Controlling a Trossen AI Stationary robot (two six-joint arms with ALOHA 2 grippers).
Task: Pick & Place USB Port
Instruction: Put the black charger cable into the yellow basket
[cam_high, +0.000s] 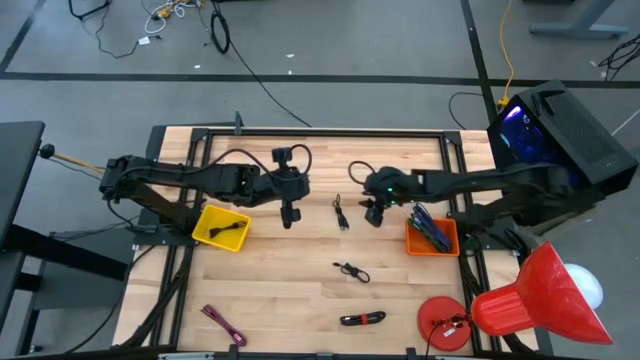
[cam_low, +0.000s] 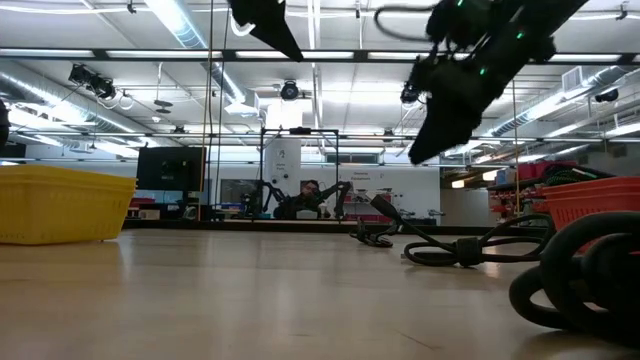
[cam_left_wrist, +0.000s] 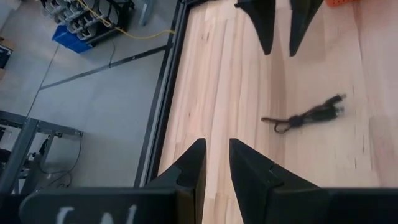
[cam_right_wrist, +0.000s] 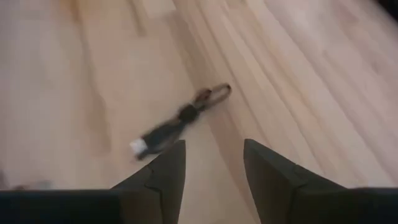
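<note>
A short black USB cable (cam_high: 341, 212) lies flat on the wooden table between my two grippers; it also shows in the left wrist view as the cable (cam_left_wrist: 308, 115) and in the right wrist view as the cable (cam_right_wrist: 180, 118). My left gripper (cam_high: 290, 218) hovers to its left, with its fingers (cam_left_wrist: 216, 146) a narrow gap apart and nothing between them. My right gripper (cam_high: 374, 217) hovers to its right, above the table, open (cam_right_wrist: 212, 146) and empty.
A yellow bin (cam_high: 222, 227) with a black cable in it sits left of centre. An orange bin (cam_high: 432, 237) holding cables sits to the right. More cables lie nearer: a black one (cam_high: 350, 271), another (cam_high: 363, 319) and a purple one (cam_high: 222, 322). A red disc (cam_high: 445, 322) sits near the right corner.
</note>
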